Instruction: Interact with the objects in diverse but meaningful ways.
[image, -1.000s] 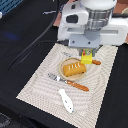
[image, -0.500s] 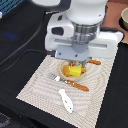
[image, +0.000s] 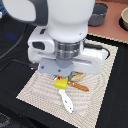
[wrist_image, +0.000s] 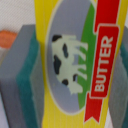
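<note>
A dark counter (image: 15, 65) carries a pale woven mat (image: 100, 85) with fine stripes. At the far edge, toward the exterior view's right, stand a grey pot (image: 98, 15) and a tan bowl (image: 124, 19); a black cable (image: 12, 64) runs over the counter on the exterior view's left.

The white arm fills the middle of the exterior view, and its gripper (image: 61, 82) hangs low over the mat. Between its fingers sits the small yellow packet (wrist_image: 75, 60) — the wrist view shows it very close, with a black-and-white cow on a green and grey oval and a red ribbon that reads "BUTTER". The teal pads (wrist_image: 27, 75) press on both sides of it, so the gripper is clamped on the packet. Whether the packet touches the mat, I cannot tell.

Just beside the gripper lies the orange-handled cutlery (image: 78, 86), and nearer to the camera the white elongated piece (image: 66, 100) — both flat on the mat.
</note>
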